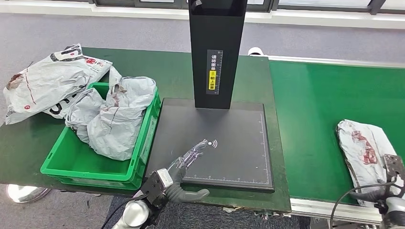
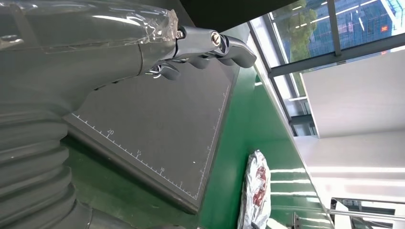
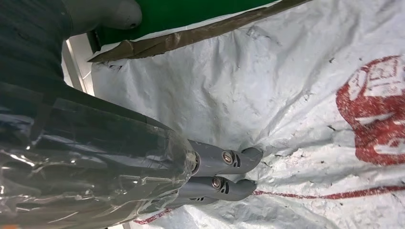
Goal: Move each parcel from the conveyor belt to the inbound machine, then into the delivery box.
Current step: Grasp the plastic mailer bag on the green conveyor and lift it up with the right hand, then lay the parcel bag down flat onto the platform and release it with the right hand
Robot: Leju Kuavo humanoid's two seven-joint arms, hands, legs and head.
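Note:
A grey parcel (image 1: 363, 148) with red print lies on the green conveyor belt (image 1: 320, 95) at the right. My right hand (image 1: 389, 191) is at the parcel's near end. In the right wrist view its fingers (image 3: 224, 171) press on the crumpled parcel skin (image 3: 286, 95), while the thumb (image 3: 114, 12) stays apart past the parcel's taped edge. My left hand (image 1: 184, 164) hovers over the front left corner of the inbound machine's black pad (image 1: 224, 138), fingers stretched out and holding nothing. The left wrist view shows that hand (image 2: 200, 47) above the pad (image 2: 157, 129), with the parcel (image 2: 255, 191) beyond.
The machine's black column (image 1: 217, 47) rises at the pad's far edge. A green delivery box (image 1: 95, 167) left of the pad holds several grey parcels (image 1: 119, 114). Another grey parcel (image 1: 43, 81) lies on the dark table behind the box.

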